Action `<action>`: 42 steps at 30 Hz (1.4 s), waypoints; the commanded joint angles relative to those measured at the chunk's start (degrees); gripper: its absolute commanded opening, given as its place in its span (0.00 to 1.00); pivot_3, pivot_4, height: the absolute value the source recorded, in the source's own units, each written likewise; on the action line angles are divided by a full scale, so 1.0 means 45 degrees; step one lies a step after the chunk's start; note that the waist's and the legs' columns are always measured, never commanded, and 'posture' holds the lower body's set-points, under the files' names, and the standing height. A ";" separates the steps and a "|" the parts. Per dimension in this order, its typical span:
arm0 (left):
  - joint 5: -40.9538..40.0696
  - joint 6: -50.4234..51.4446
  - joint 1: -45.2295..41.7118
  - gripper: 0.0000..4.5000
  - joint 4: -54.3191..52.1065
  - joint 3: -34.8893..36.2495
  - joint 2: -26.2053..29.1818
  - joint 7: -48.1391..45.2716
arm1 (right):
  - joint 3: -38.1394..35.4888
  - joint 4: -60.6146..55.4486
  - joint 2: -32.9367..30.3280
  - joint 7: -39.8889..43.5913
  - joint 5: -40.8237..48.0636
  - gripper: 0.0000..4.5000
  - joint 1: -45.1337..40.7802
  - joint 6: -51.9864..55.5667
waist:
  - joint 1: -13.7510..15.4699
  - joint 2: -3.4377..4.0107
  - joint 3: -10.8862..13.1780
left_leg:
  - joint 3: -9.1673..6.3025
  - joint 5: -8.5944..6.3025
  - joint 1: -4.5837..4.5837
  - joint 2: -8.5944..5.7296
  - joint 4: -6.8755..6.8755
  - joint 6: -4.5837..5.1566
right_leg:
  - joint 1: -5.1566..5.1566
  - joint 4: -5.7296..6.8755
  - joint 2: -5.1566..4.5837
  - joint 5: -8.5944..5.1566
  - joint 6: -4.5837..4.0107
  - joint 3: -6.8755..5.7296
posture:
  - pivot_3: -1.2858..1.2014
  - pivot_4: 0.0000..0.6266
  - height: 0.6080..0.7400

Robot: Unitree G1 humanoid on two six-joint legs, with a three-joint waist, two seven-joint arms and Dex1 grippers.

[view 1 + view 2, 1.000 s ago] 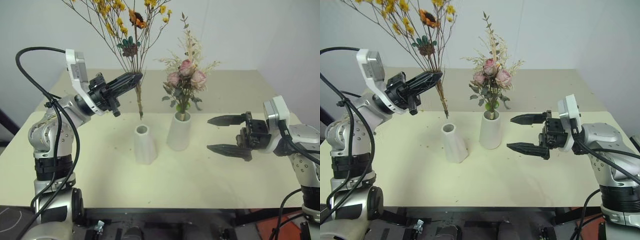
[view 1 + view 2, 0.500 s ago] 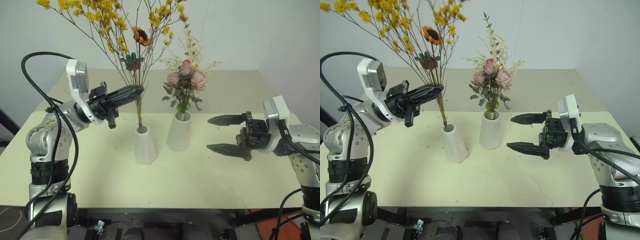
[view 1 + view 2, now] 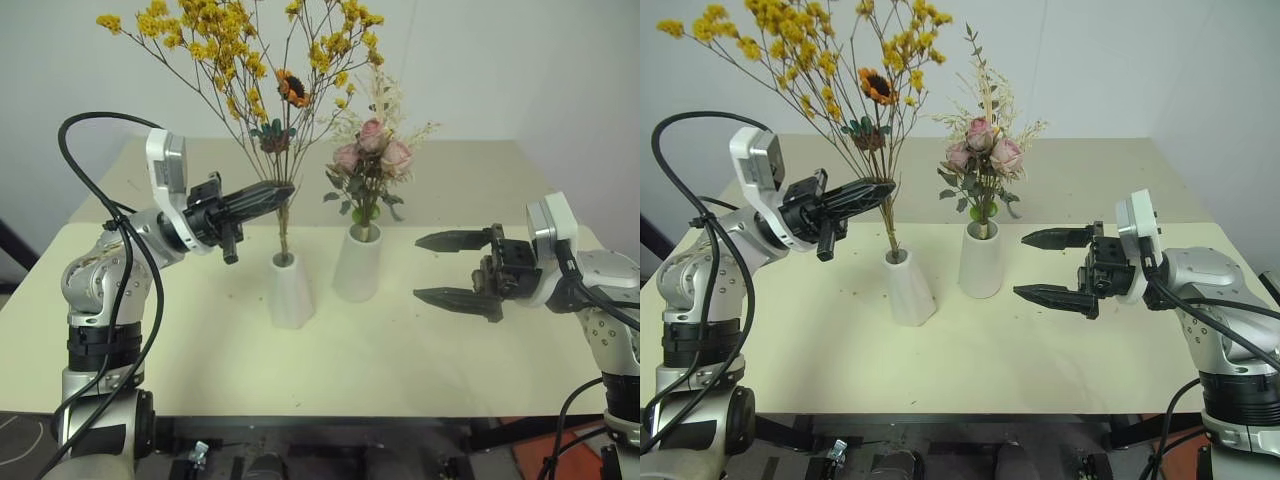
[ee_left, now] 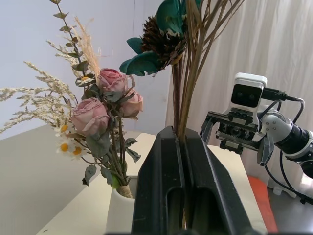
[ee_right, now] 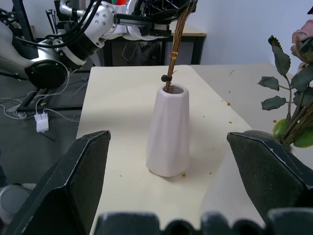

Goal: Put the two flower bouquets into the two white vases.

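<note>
The left pincer [image 3: 883,188] is squeezed shut on the thin brown stems of the yellow flowers [image 3: 830,60]. The stem ends sit in the mouth of the short white vase [image 3: 908,288]. Just beside it, the taller white vase [image 3: 982,260] holds the pink roses [image 3: 983,152]. The right pincer [image 3: 1033,265] is wide open, near the taller vase, above the pale counter [image 3: 970,365].

Cream table [image 3: 350,370] before white wall [image 3: 520,60]; small brown crumbs [image 5: 228,103] on top; red floor patch [image 3: 545,462] beside.
</note>
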 commanded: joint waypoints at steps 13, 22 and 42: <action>0.0580 -0.0586 -0.0007 0.00 0.0317 -0.0178 -0.0181 0.0009 | -0.0456 -0.0597 -0.0022 -0.0119 0.0442 1.00 0.0092 -0.0004 | 0.0007 0.0000 0.0000 | 0.0000 0.0000 -0.0001 0.0000 0.0000 0.0000 | 0.0000 -0.0001 0.0000 -0.0001 0.0001 0.0000 | 0.52 0.24 1.00; 0.0895 -0.0649 0.0221 0.00 0.0381 -0.0337 -0.0320 0.0065 | -0.0483 -0.0715 -0.0042 -0.0276 0.0567 1.00 0.0244 -0.0041 | 0.0002 0.0000 0.0000 | 0.0000 0.0000 -0.0001 0.0000 0.0000 0.0000 | -0.0001 0.0000 0.0000 -0.0001 0.0001 0.0000 | 0.52 0.24 1.00; 0.0849 -0.0436 0.1380 0.00 -0.0381 -0.0542 -0.0466 0.0567 | -0.0405 -0.0710 -0.0086 -0.0295 0.0612 1.00 0.0285 -0.0069 | 0.0007 0.0000 0.0000 | 0.0000 0.0000 0.0000 0.0001 -0.0001 0.0000 | 0.0001 -0.0002 0.0000 -0.0002 0.0003 0.0000 | 0.52 0.24 1.00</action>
